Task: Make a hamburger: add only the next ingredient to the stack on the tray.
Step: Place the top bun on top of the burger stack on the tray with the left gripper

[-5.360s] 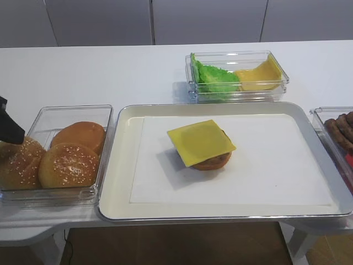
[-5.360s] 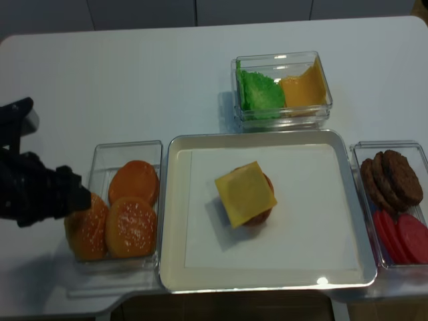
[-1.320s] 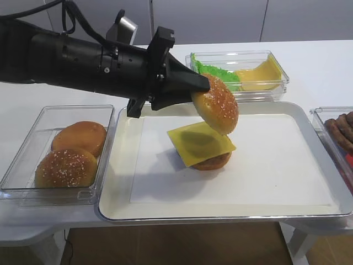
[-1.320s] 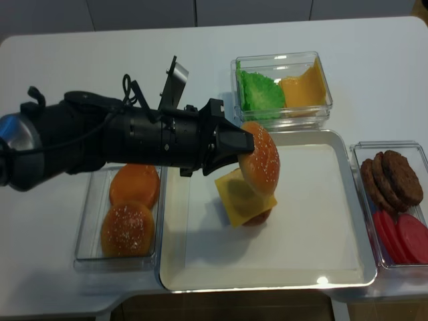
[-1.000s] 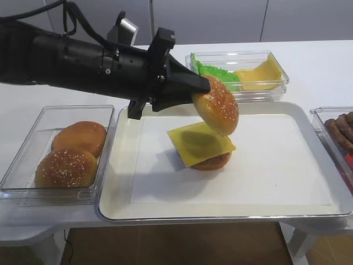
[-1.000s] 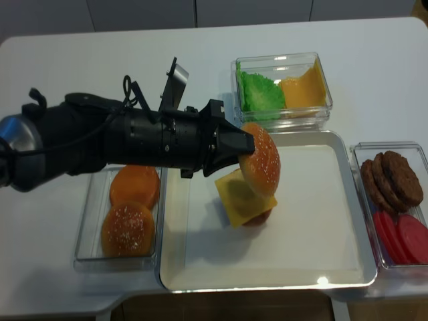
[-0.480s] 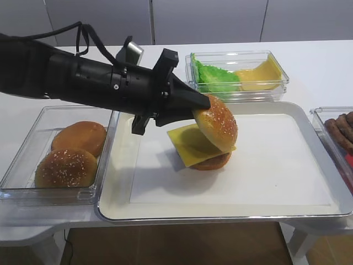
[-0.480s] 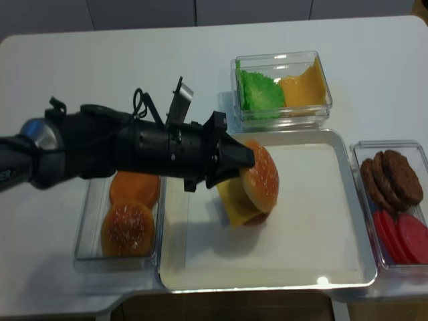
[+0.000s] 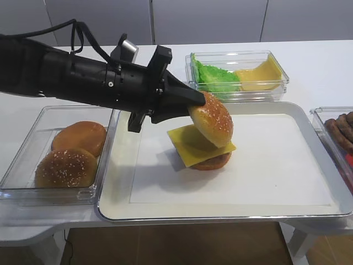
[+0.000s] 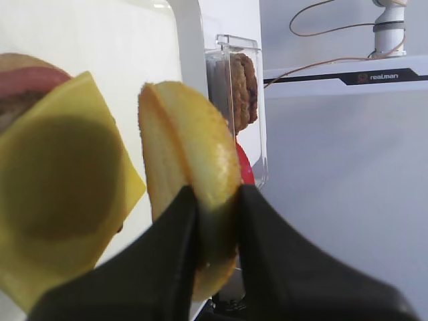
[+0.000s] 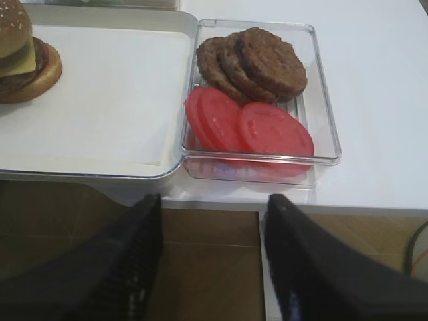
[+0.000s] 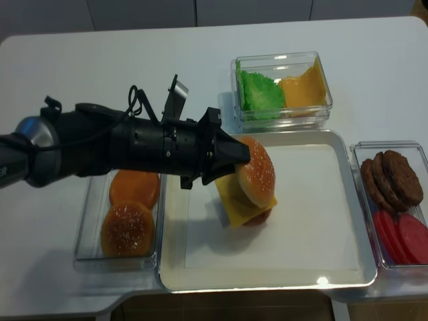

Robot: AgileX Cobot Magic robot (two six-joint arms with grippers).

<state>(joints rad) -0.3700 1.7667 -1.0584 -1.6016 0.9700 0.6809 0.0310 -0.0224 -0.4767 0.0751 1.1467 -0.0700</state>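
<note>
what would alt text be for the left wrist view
The left gripper, shut on a tilted bun top, holds it beside the stack's yellow cheese slice on the tray. Past the tray's rim, a clear tub holds patties on edge.

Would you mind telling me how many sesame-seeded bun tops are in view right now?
2. One sesame bun top is pinched by the left gripper over the stack; the other lies in the clear tub left of the tray. None appears hidden.
</note>
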